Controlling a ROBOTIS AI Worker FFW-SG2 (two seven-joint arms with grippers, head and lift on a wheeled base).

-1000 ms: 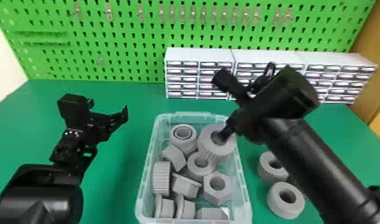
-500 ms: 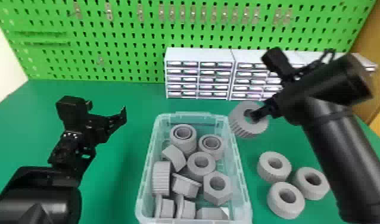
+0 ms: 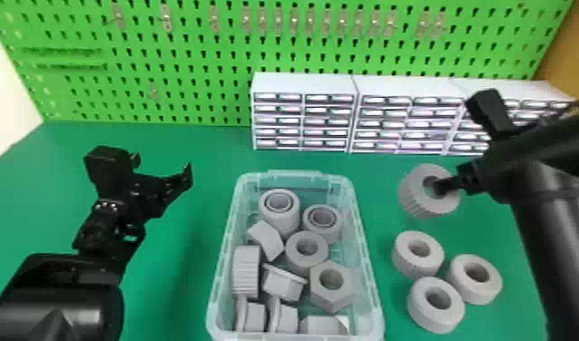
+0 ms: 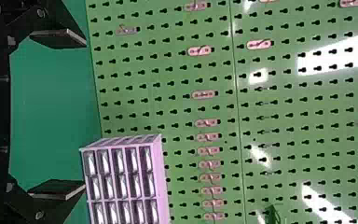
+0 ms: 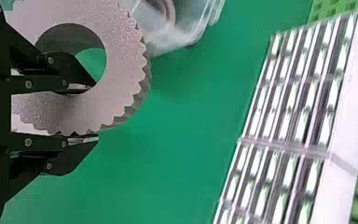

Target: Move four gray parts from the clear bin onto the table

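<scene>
Low in the head view, right of centre: three thick rings (image 3: 434,319) lie bore-up on the green tabletop (image 3: 179,281), close together. Beside them, bottom centre, the clear bin (image 3: 369,276), well stocked with more gray parts, a hex nut (image 3: 331,301) among them. Left gripper (image 4: 85,114) parked at left of frame, fingers apart, nothing between.

Farther up, right of the bin: the toothed ring gear (image 3: 415,195) in the right gripper (image 5: 96,111). Clamped on the ring wall, one finger through the bore, the other outside against the teeth. Seems held over the tabletop; height can't be judged. Likely the fourth and last part, so what remains is setting it down.

To do it well: level the face, lower straight, behind the three rings without nudging them. Ease off on contact, widening only slightly, as the inner finger has just the bore to move in. Then lift straight out; a sideways exit could drag or tip the gear.

Surface: matt green, flat, running back to white drawer cabinets (image 3: 302,81), upper centre to upper right. Behind, a green pegboard (image 3: 202,90) with small metal clips (image 3: 166,18) across the top. Tan panel (image 3: 570,54), upper right corner.
</scene>
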